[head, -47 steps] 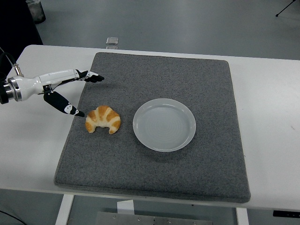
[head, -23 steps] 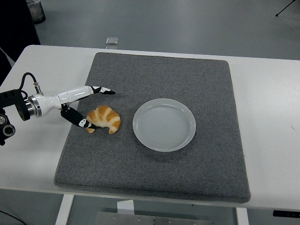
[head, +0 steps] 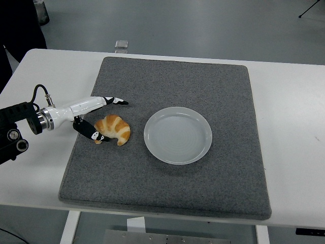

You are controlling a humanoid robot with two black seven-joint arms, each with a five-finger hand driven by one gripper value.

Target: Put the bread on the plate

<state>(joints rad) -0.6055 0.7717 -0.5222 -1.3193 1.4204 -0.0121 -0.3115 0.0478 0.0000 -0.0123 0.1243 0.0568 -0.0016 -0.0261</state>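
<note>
Golden-brown, curved croissant bread (head: 112,129) lying flat on the left part of the grey, fuzzy felt mat (head: 167,203), just left of the round white plate (head: 177,134) but not touching it. Plate bare, with nothing in it.

White and black left hand (head: 104,118) right at the bread, fingers spread apart, not yet closed. One long finger (head: 112,100) reaching over the far side of the bread, the dark thumb (head: 90,133) down at its near left end, seemingly touching. No right hand to be seen.

Probably about to grab. Best to close softly from both sides across the fat middle, not the thin tips. Too hard a squeeze likely to squash the soft crust; too light, and likely to slip out. Then lift straight up, clear of the mat, move right over the plate rim, and lower onto the plate's middle before letting go. Good to watch the thumb, since a push could slide the bread along the mat.

Mat spread across most of the white tabletop (head: 289,122). Small clear box-like thing (head: 121,45) at the far edge, too small to tell what. Beyond that, grey floor (head: 203,25). Dark shape in the top left corner, unclear.
</note>
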